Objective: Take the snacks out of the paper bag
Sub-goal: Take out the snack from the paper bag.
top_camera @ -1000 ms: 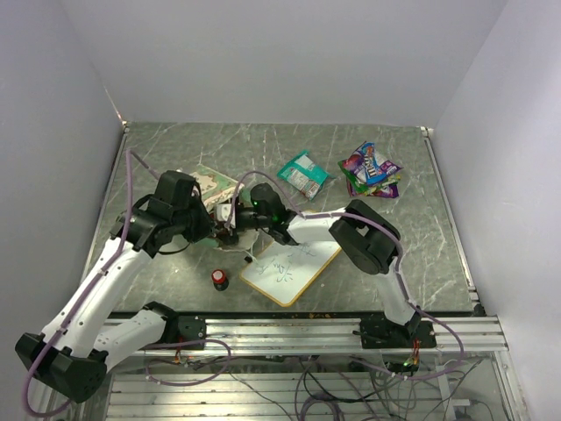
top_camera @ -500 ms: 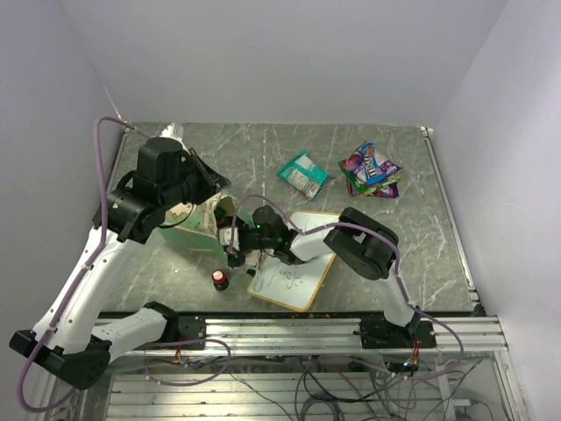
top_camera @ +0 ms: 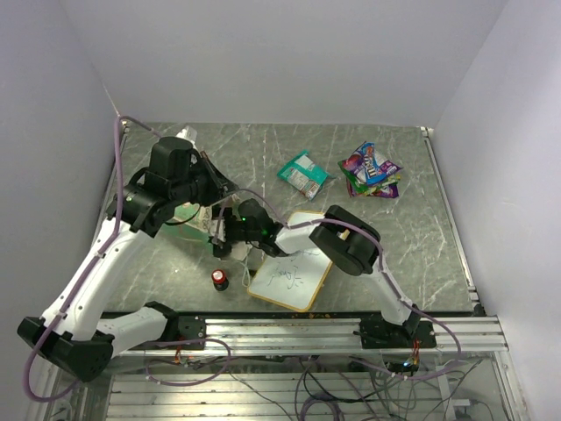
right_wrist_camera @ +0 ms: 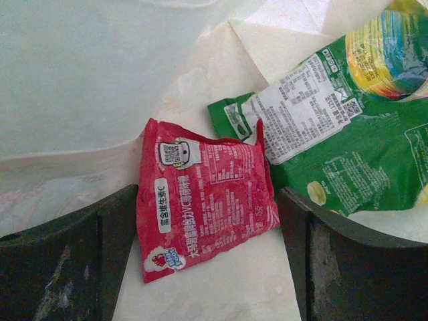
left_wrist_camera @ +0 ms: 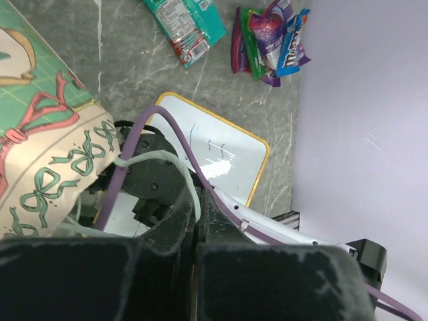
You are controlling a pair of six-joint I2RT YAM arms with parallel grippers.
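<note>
Right pincer (right_wrist_camera: 207,247) gapes astride the red packet (right_wrist_camera: 204,194): light, slippery foil, probably best pinched across its width. Left pincer (left_wrist_camera: 197,231) clamps the paper bag (left_wrist_camera: 47,167) by its string handle (left_wrist_camera: 192,187)

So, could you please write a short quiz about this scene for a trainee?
1. True or false: the small red foil packet lies between the open right jaws.
2. Nearest the small red-capped black cylinder: A wood-framed whiteboard, B purple-blue packet pile, C teal-green packet?
3. What do the left jaws pinch?
Key: 1 true; 2 A; 3 the white string handle of the green paper bag.
</note>
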